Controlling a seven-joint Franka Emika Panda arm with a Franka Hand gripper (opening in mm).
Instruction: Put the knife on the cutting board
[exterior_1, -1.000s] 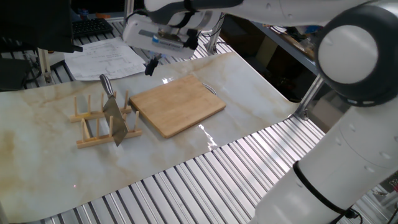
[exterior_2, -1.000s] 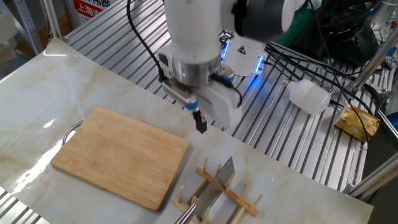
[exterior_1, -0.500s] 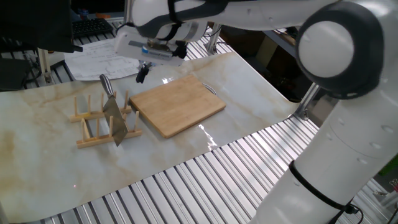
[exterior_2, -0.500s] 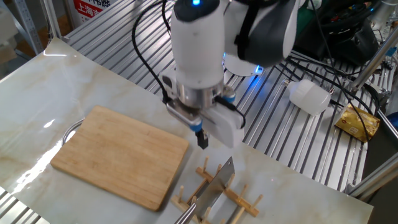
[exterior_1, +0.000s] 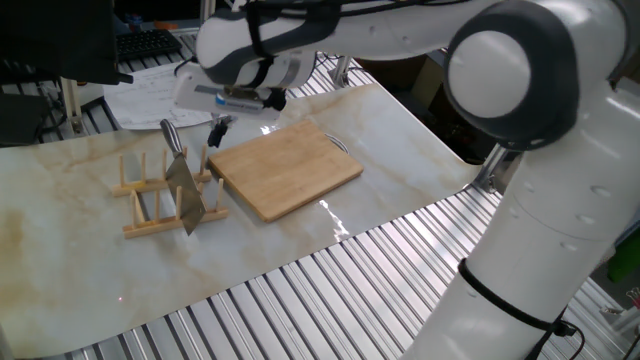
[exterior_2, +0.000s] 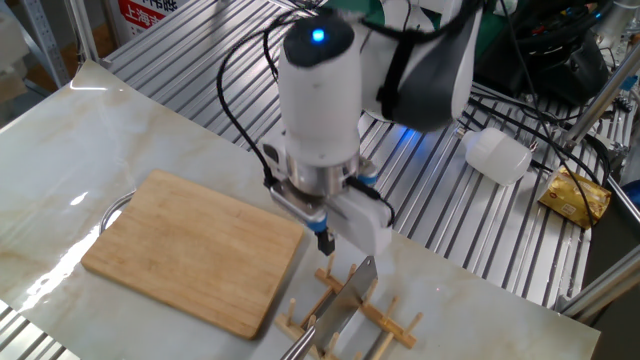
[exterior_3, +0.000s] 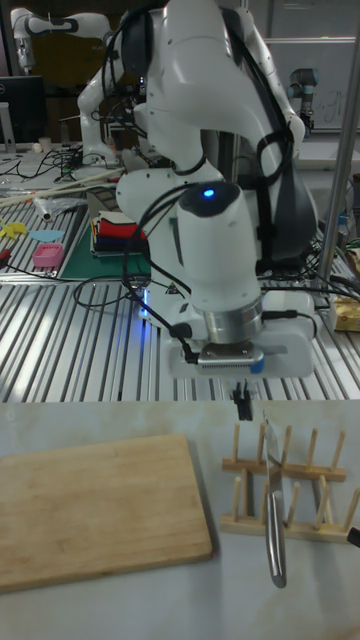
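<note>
Steel and broad-bladed, the knife (exterior_1: 182, 178) looks stiff and moderately heavy for its size, with smooth faces that would probably slip between metal fingers. It stands on edge in the wooden peg rack (exterior_1: 163, 200), blade (exterior_2: 343, 300) down between the dowels and handle (exterior_1: 171, 137) angled up and away from the cutting board (exterior_1: 284, 169). The handle seems the sensible place to take hold: it is narrow, banded for some grip, and clear of the pegs, whereas the blade is hemmed in by dowels on both sides. Lifting would likely need a straight pull so the blade does not catch on the rack.

The gripper (exterior_2: 324, 243) hangs just above the rack's near end, close to the knife's top edge but, as far as the views show, not touching it. Its fingers (exterior_3: 242, 401) look drawn close together and hold nothing.

Compared with a second ago, the arm has moved mostly downward, with only a slight sideways shift, to a lower spot beside the rack. Knife, rack and board lie unchanged.
</note>
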